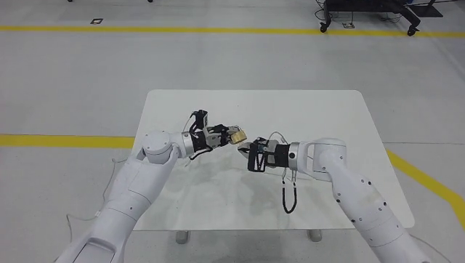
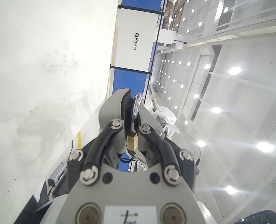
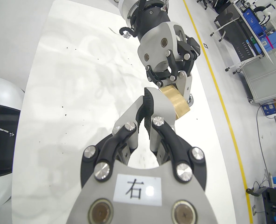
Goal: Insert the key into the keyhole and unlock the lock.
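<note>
Lock [image 1: 237, 136] of brass, held in the air over the middle of the white table [image 1: 327, 118], near the centre of the top view. The left gripper [image 1: 228, 134] is clamped on it near the silver shackle [image 2: 138, 102], so the brass body juts out toward the other arm. This seems meant to leave the keyhole end free and facing the right gripper [image 1: 248, 149]. The left arm stretches from the lower left of the top view, forearm angled up and to the right, with its gripper pointing sideways across the table. The right arm stretches from the lower right, elbow bent, forearm running leftward. Its gripper points up and to the left at the lock from just below it in the frame. The right fingers [image 3: 160, 110] are pressed together at the tips, just beside the lock's free end; whether they touch the brass I cannot tell. The key ought to be pinched between them, but no key can be made out, so I cannot say whether they hold it. Judging by this pose, the step in hand is lining the key up with the keyhole, or the insertion itself; the keyhole is hidden. A black cable [image 1: 288, 194] hangs in a loop from the right wrist over the table.
</note>
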Robot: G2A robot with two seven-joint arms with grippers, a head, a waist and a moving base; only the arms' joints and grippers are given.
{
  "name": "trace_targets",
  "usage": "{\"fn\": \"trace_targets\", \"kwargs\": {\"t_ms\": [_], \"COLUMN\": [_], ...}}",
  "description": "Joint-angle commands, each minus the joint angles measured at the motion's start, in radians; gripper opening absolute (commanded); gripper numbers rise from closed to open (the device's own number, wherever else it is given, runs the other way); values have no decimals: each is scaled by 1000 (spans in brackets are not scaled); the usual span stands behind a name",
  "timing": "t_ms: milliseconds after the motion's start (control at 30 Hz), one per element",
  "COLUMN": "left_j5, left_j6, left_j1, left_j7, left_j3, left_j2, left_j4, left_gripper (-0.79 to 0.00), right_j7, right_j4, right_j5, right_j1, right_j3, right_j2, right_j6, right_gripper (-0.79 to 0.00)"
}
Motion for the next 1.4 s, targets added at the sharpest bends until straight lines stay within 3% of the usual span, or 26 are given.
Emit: {"fn": "trace_targets", "kwargs": {"t_ms": [0, 100, 133, 167, 200, 467, 600, 633, 667, 867, 933, 1033, 1367], "left_j5": [10, 22, 24, 22, 18, -41, -79, -103, -113, -117, -110, -105, -78], "left_j6": [-12, -29, -31, -30, -25, 36, 5, -9, -19, -20, -21, -19, -5], "left_j1": [2, 8, 9, 11, 12, -2, -2, 2, 6, 13, 14, 16, 12], "left_j7": [4, 9, 9, 9, 9, 55, 101, 107, 115, 156, 162, 167, 158], "left_j3": [0, 0, 0, 0, -1, -23, -43, -53, -59, -67, -64, -59, -46], "left_j2": [1, 2, 2, 2, 2, -1, -4, -5, -6, -7, -8, -9, -12], "left_j4": [-5, -14, -15, -15, -16, 9, 10, 7, 6, 3, 1, 0, 4], "left_gripper": [-785, -785, -785, -785, -785, -785, -785, -785, -785, -785, -785, -785, -785], "right_j7": [3, -6, -11, -17, -21, -23, -23, -21, -20, -118, -150, -161, -93], "right_j4": [-6, -43, -58, -77, -108, -117, -117, -119, -127, -151, -131, -106, -86], "right_j5": [5, 13, 8, -4, -29, -39, -39, -41, -50, -207, -254, -312, -410], "right_j1": [0, -13, -17, -24, -30, -32, -32, -35, -42, -90, -98, -98, -73], "right_j3": [1, 18, 22, 27, 29, 29, 29, 31, 30, -4, -19, -45, -107], "right_j2": [1, 6, 7, 10, 14, 15, 15, 15, 15, 14, 13, 9, -5], "right_j6": [1, 9, 9, 6, -9, -14, -14, 8, 35, 237, 304, 376, 454], "right_gripper": [-785, -785, -720, -437, 0, 0, -18, -403, -517, -529, -557, -665, -637]}}
